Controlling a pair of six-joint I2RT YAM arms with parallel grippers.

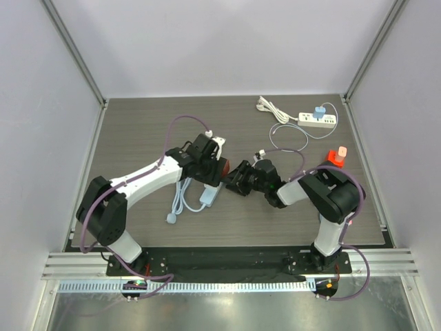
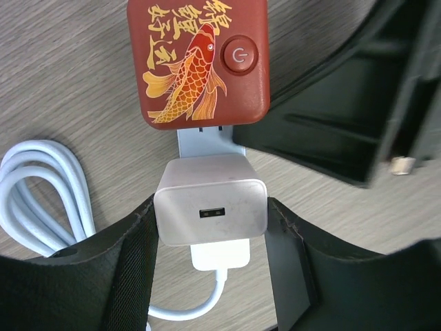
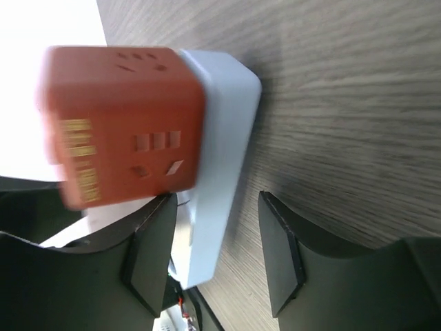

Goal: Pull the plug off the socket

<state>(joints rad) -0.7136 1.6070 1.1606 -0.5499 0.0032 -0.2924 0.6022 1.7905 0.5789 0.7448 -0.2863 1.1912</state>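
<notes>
My left gripper [image 2: 212,227] clamps the white charger [image 2: 207,196], plugged into the socket strip [image 3: 220,138] near the table [image 1: 138,124] centre. My right gripper [image 3: 215,207] straddles the strip, jaws apart. Rigid, light, slick, I judge: hold its flat sides.

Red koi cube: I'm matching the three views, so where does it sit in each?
Top external: red koi cube, mid-picture, mostly hidden.
Left wrist: top centre.
Right wrist: upper left, blurred.
Shared landmark: the pale power strip it plugs into.

red adapter [image 2: 198,65]: glossy plastic, gold print | white charger [image 2: 210,207]: matt plastic | table [image 1: 138,131]: matt wood-grain
</notes>
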